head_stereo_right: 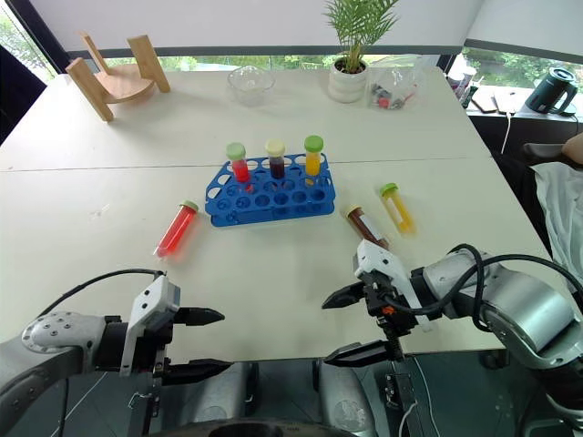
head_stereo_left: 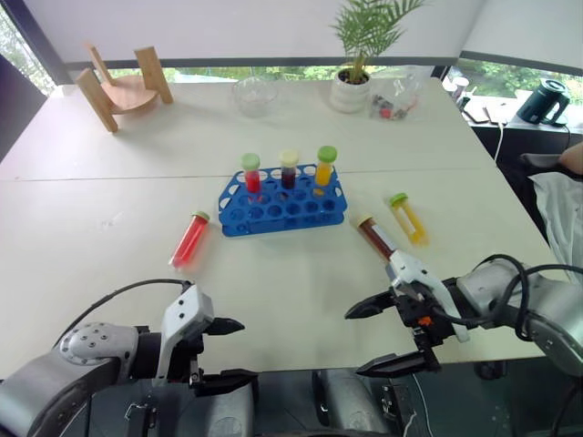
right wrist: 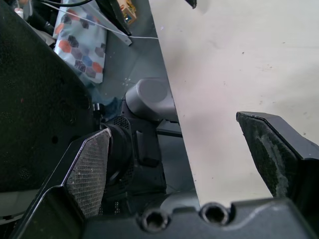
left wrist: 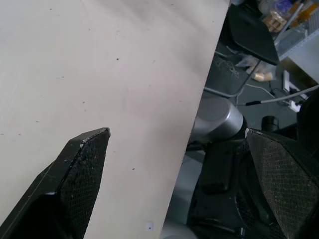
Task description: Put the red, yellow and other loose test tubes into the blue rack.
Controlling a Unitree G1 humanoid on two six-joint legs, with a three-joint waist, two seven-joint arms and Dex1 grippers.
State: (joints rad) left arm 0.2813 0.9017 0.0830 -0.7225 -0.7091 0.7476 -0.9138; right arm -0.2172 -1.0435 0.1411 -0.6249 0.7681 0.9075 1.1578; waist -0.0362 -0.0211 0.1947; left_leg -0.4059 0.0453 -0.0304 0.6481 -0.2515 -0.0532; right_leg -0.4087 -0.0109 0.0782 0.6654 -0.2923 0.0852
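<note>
1. Blue rack (head_stereo_left: 283,202) sat at frame centre; three capped tubes stood upright in its back row.
2. Loose: red tube (head_stereo_left: 189,239) left of rack, brown tube (head_stereo_left: 373,235) and yellow tube (head_stereo_left: 407,218) right — all lying flat.
3. Left gripper (head_stereo_left: 224,351) and right gripper (head_stereo_left: 380,337) were at the lower edge — fingers spread, empty.
4. Tubes looked light, rigid, slick, likely to roll; grip mid-barrel.

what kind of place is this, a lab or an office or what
Probably an office or meeting room set up for a lab-style demo: a big white table by windows, a potted plant and a kettle, with a blue rack of test tubes in the middle.
</note>
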